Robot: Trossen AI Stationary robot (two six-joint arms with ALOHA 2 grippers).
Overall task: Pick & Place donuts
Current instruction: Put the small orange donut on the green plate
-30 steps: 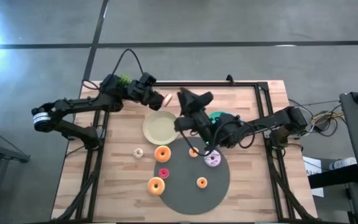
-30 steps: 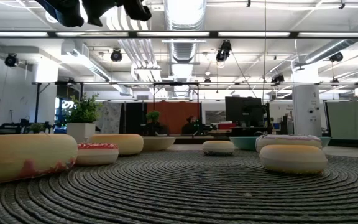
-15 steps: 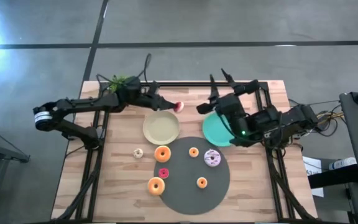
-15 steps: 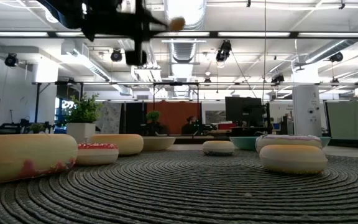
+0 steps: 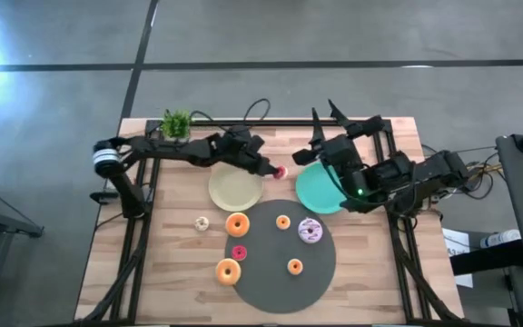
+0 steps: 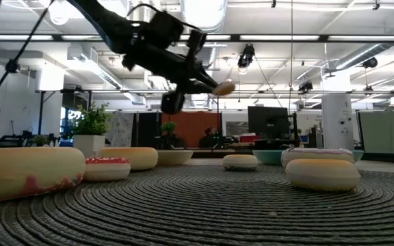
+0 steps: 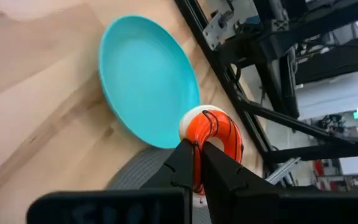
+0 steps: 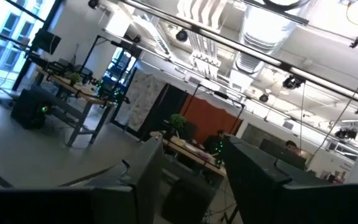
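Note:
My left gripper [image 5: 271,169] [image 6: 211,85] is shut on a donut [image 5: 280,171] [image 7: 213,132] with red-orange icing, dark stripes and a cream underside. It hovers above the gap between the cream plate [image 5: 234,190] and the teal plate [image 5: 316,193] [image 7: 145,81]. My right gripper [image 5: 325,123] [image 8: 191,168] is open and raised over the table's far right part, pointing up and away; it touches nothing. Several more donuts lie flat below: an orange one [image 5: 237,223], a small cream one [image 5: 202,222], a lilac-white one [image 5: 310,231]. My left gripper pinches the striped donut by the near part of its ring [image 7: 199,144] between its two fingers [image 7: 182,163]. The donut stands out past the fingertips and is lifted clear of the table, as the low view shows [image 6: 223,87].
A big grey round mat [image 5: 271,286] [image 6: 204,205] fills the near middle, with small donuts [image 5: 282,222] [image 5: 295,266] on it. An orange donut [image 5: 228,271] and a small pink one [image 5: 239,252] lie at its left rim. A potted plant [image 5: 176,123] stands at the far left corner.
My left gripper has carried the striped donut from beyond the cream plate's far left toward the table's right, sinking lower, to the gap between the plates. My right arm has risen a little higher, drawn back toward the right over the teal plate, and tipped its gripper upward.

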